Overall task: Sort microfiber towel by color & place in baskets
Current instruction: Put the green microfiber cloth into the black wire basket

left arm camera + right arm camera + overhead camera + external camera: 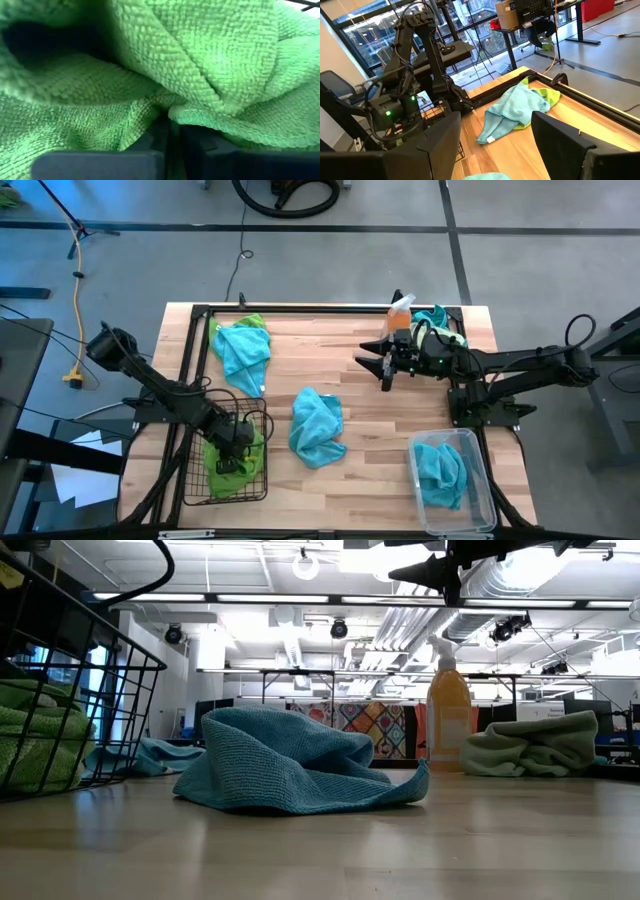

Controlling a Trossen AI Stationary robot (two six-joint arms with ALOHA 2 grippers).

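Note:
The black wire basket (225,455) stands at the table's near left, with a lime green towel (228,460) inside it. My left gripper (237,442) reaches down into that basket and is shut on the green towel (150,75). A turquoise towel (318,425) lies crumpled at mid-table (290,765). Another turquoise towel (242,348) lies over a green one (252,322) at the far left. The clear plastic basket (480,480) at the near right holds a turquoise towel (440,470). My right gripper (385,368) hovers open above the table's far right (495,150). My left gripper pinches a fold of the lime green towel (167,112) between its two fingers (225,155), coming from above into the wire basket. How many layers it has cannot be told. The towel bunches around the fingers and rests in the basket (60,690).
An orange spray bottle (400,315) stands at the far right (448,720), beside a heap of green and turquoise towels (437,325). A black frame (330,308) runs along the table's far edge. Bare wood shows between the middle towel and the clear basket.

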